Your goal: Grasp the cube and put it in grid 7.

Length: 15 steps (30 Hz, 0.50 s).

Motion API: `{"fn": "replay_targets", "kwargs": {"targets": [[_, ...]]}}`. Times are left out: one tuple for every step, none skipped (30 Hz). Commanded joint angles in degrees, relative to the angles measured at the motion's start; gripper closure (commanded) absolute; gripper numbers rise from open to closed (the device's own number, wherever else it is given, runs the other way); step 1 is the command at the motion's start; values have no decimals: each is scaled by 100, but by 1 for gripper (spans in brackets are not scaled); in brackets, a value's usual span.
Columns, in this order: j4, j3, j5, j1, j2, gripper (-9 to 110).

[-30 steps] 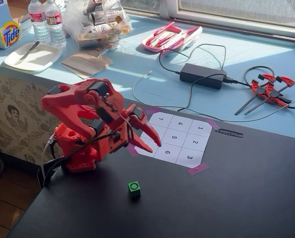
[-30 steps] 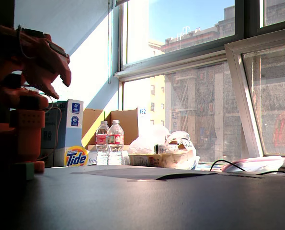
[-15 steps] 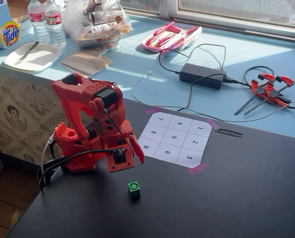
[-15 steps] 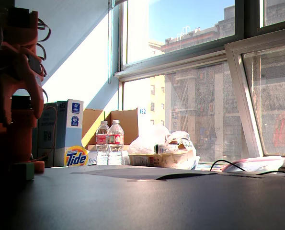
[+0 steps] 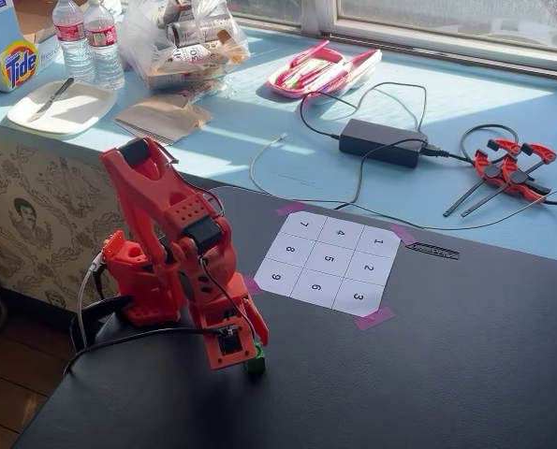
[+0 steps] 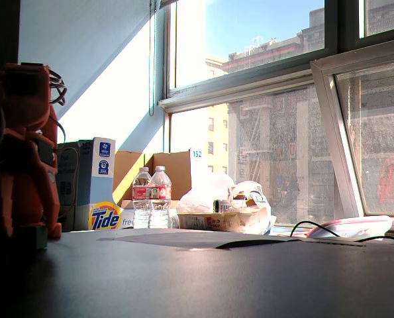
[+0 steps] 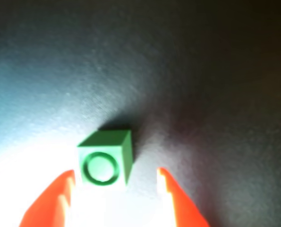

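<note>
Black tabletop [image 7: 216, 94] | green cube [image 7: 105, 161], ring-marked top | gripper [image 7: 117, 182] spread

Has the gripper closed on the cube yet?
No: in the wrist view the gripper fingers stand apart on either side of the cube, with a clear gap on the right side.

Cube [image 5: 255, 361] mostly hidden behind gripper [image 5: 243, 358]; arm [image 6: 21, 152] cut off at left edge, beside the Tide box [image 6: 85, 184].

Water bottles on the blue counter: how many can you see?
2. The water bottles stand side by side at the far end, one beside the Tide box, the other right of it. More could be hidden.
</note>
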Motion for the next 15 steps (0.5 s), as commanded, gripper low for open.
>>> {"fn": "replay_targets", "kwargs": {"targets": [[-149, 9, -62, -105, 237, 74], [-141, 9, -62, -132, 290, 74], [-132, 9, -62, -158, 334, 75], [-132, 9, -62, -176, 369, 75], [-158, 9, -26, -193, 404, 76], [-176, 18, -18, -202, 439, 78], [-176, 35, -18, -229, 483, 81], [-185, 62, 9, -264, 554, 84], [-167, 97, 18, -299, 624, 86], [-132, 132, 18, -343, 703, 87], [-105, 167, 26, -378, 773, 87], [-79, 185, 35, -413, 817, 87], [-70, 193, 70, -448, 835, 87], [-70, 193, 105, -466, 835, 87], [-70, 193, 114, -492, 817, 87]]}}
